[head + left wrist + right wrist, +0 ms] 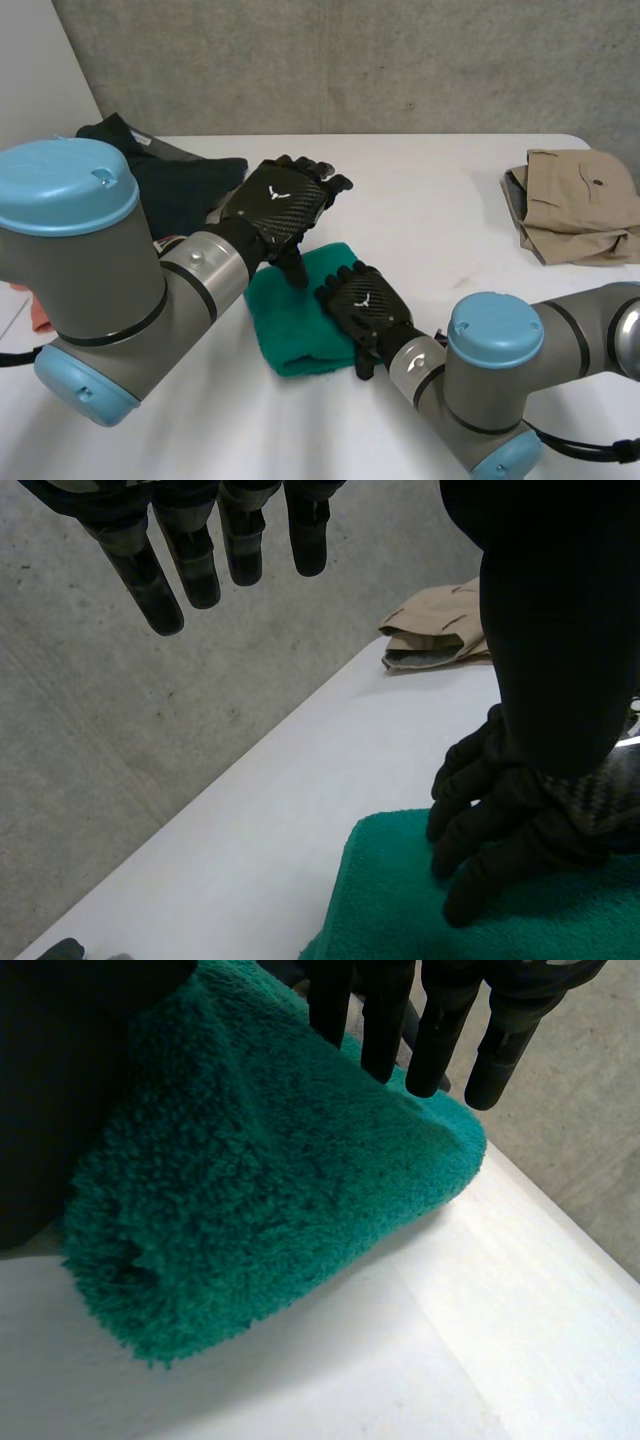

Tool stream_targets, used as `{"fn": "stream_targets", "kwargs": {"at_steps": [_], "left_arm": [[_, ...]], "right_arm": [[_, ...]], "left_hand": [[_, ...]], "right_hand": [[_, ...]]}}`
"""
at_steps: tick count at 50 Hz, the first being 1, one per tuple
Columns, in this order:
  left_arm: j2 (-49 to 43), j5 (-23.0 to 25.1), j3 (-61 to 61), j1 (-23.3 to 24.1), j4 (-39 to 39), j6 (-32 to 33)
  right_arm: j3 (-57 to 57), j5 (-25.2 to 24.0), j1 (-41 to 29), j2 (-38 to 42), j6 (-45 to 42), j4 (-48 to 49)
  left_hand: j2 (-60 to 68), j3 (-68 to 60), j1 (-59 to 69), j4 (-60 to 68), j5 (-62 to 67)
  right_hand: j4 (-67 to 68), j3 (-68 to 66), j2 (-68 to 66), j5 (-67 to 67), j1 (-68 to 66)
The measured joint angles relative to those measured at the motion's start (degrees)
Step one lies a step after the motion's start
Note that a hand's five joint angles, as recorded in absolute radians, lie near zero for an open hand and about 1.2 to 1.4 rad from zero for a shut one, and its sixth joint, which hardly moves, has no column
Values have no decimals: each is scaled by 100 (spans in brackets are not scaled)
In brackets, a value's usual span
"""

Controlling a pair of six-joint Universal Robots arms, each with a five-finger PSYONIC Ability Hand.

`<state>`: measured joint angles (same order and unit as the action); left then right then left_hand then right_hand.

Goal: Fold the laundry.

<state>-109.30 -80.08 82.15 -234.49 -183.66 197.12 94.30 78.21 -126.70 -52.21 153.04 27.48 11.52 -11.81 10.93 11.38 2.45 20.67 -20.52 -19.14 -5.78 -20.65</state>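
Green towel (288, 335) pressed under flat right hand (365, 305); left hand (275, 205) spread loose above.

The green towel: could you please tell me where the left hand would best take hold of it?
Probably at its left edge, from above: the green towel lies flat on the table, the right hand presses its right side, and the open left hand hovers by the free side.

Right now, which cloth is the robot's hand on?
The green towel in the middle: the right hand rests on top of it. The dark garment and the folded tan garment lie off to the sides, untouched.
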Motion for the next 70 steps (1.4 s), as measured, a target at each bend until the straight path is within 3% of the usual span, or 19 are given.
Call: {"fn": "stream_targets", "kwargs": {"at_steps": [14,18,24,38,47,56,62,70], "left_arm": [[39,-12,41,-1,5,2],[67,-15,56,-11,10,2],[121,-17,62,-55,21,2],[484,12,-35,-87,-72,0],[576,24,-141,-59,-350,-194],[577,77,-193,52,-452,-481],[552,127,-190,272,-465,-502],[494,482,-129,527,-462,-483]], "right_arm": [[-638,-58,-31,289,-3,-72],[-846,-72,-34,400,-1,-84],[-1111,-94,-28,486,7,-64],[-1680,-221,198,207,-57,35],[-2293,-615,1280,-166,-57,981],[-2822,-269,2649,-112,479,2220],[-3251,-239,3607,472,1050,2309],[-3747,-855,4717,1689,1252,1971]], "left_hand": [[0,0,0,0,-2],[0,0,0,0,0],[0,0,0,0,-1],[0,0,0,0,0],[0,0,0,0,0],[0,0,0,0,0],[0,0,0,0,0],[0,0,0,0,0]], "right_hand": [[97,-121,-79,-433,-80],[1263,-1344,-1470,-1655,-1337],[4286,-4223,-4393,-4522,-3700],[4777,-4466,-4561,-4759,-3787],[4779,-4466,-4561,-4759,-3787],[4780,-4489,-4561,-4759,-3787],[4780,-4489,-4561,-4759,-3787],[4782,-4489,-4561,-4759,-3787]]}}
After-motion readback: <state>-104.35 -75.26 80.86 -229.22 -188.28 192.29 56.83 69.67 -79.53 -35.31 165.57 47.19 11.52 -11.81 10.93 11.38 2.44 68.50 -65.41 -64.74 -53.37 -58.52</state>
